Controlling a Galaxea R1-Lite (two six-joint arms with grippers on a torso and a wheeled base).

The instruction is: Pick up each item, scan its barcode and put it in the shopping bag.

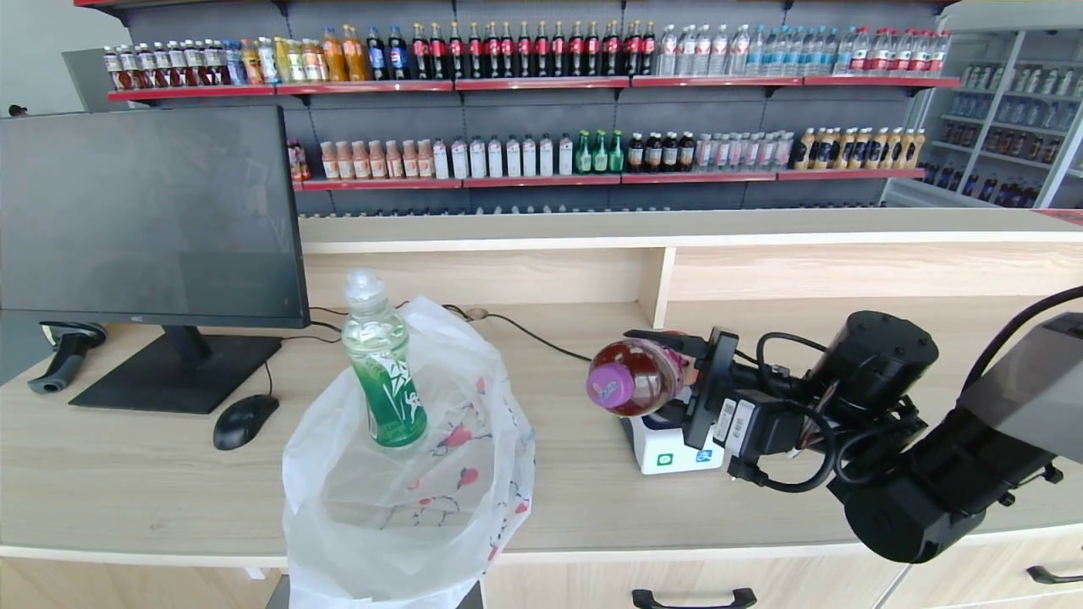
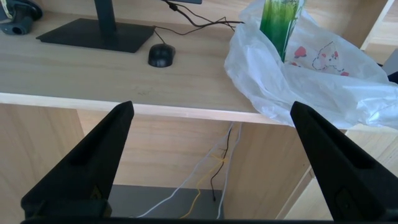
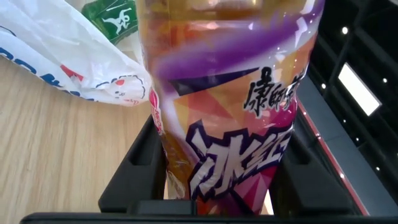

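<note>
At right centre the purple-capped bottle [image 1: 630,378] is clamped by the right gripper [image 1: 677,372] above the scanner [image 1: 673,444]; the left gripper [image 2: 211,109] is spread open.

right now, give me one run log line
right end effector: shut on purple-capped bottle, over scanner | left end effector: open, empty | green bottle: upright in shopping bag

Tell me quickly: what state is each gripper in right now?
Left gripper: open, holding nothing.
Right gripper: closed on the purple-capped bottle.
</note>
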